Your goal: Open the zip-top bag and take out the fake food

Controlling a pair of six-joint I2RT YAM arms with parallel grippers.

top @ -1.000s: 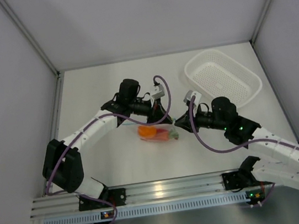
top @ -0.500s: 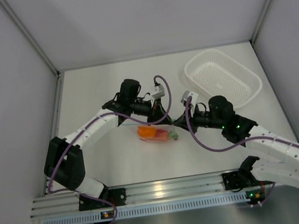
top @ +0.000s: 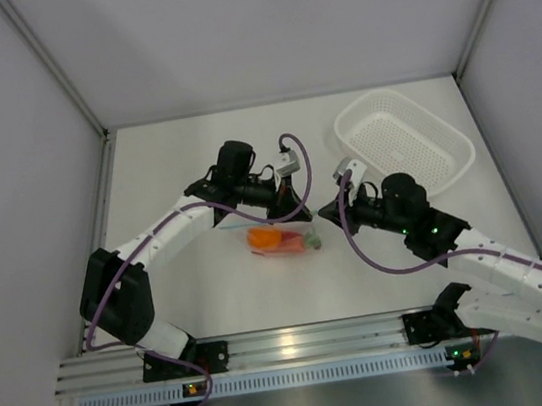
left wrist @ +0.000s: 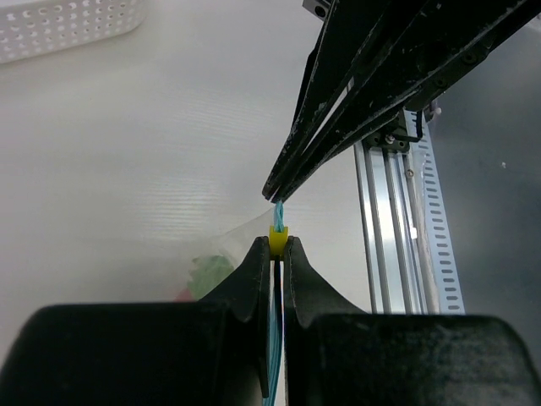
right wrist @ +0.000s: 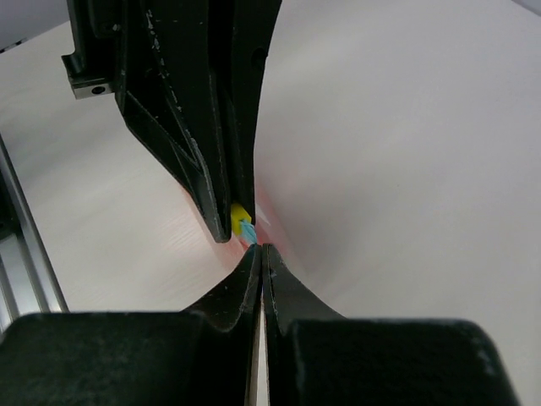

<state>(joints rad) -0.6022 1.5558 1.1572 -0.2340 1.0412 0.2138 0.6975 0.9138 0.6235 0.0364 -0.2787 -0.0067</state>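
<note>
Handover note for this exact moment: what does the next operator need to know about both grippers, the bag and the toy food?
Left gripper: shut on the zip-top bag at its blue zip strip, right by the yellow slider.
Right gripper: shut, tip to tip with the left; it appears to pinch the end of the same strip.
Fake food: inside the bag, mid-table between the two arms.
Done: both grippers are set on the zip edge.
Left: pull the zip open, then take the food out.
</note>
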